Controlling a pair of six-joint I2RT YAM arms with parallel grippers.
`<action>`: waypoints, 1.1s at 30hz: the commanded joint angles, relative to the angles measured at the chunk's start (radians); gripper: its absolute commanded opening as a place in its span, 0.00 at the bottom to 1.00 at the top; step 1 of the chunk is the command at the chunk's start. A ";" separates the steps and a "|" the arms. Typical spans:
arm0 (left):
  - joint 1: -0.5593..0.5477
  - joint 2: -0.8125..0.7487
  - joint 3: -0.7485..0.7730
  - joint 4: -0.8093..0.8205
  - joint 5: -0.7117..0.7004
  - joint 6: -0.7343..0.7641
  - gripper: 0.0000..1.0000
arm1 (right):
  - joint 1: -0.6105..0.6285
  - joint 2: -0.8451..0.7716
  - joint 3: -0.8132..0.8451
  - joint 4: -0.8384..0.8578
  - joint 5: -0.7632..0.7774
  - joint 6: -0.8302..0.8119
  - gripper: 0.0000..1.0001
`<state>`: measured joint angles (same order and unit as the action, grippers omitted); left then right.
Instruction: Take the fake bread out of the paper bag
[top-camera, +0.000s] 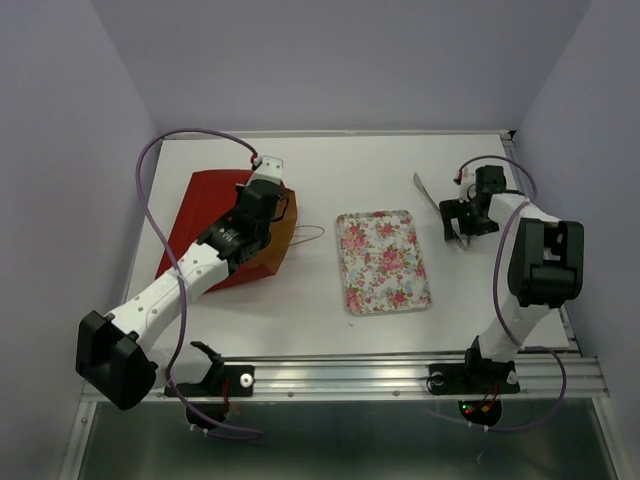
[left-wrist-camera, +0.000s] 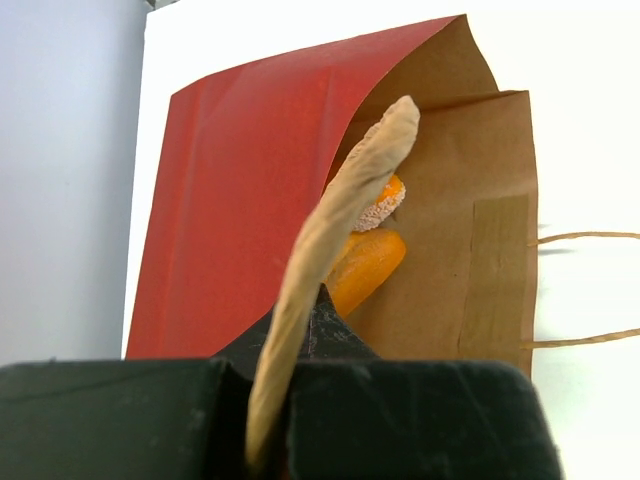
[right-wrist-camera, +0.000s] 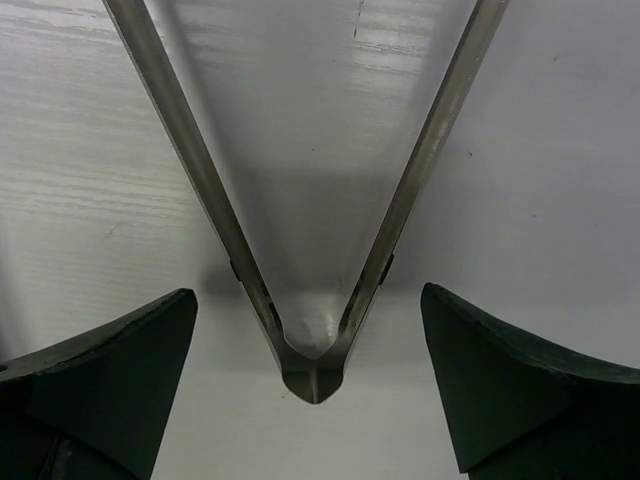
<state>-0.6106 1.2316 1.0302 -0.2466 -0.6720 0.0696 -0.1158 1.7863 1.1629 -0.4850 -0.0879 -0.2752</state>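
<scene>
The red-brown paper bag (top-camera: 205, 215) lies on its side at the left, mouth toward the middle. My left gripper (top-camera: 262, 208) is shut on one of the bag's twisted cord handles, which runs between the jaws in the left wrist view (left-wrist-camera: 305, 310). That view looks into the open bag (left-wrist-camera: 230, 200). Inside it lie an orange loaf of fake bread (left-wrist-camera: 368, 265) and, behind it, a roll with a pale end (left-wrist-camera: 383, 205). Other bread pieces are hidden. My right gripper (top-camera: 458, 225) is open, with its fingers on either side of the hinge end of the metal tongs (right-wrist-camera: 315, 370) on the table.
A floral tray (top-camera: 383, 262) lies at the middle of the table. The bag's other cord handle trails toward the tray. The tongs (top-camera: 432, 195) lie at the far right, near the table's right edge.
</scene>
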 joint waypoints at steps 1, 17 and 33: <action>-0.008 -0.066 -0.030 0.063 0.034 0.007 0.00 | 0.002 0.036 0.049 0.040 0.014 -0.036 1.00; -0.025 -0.233 -0.157 0.033 0.169 0.012 0.00 | -0.007 0.228 0.149 0.125 -0.116 0.068 0.84; -0.028 -0.339 -0.176 -0.005 0.261 0.081 0.00 | -0.007 0.009 0.072 0.184 -0.231 0.073 0.21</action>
<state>-0.6342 0.9531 0.8322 -0.2577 -0.4416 0.1032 -0.1299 1.9160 1.2575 -0.3328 -0.1852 -0.2127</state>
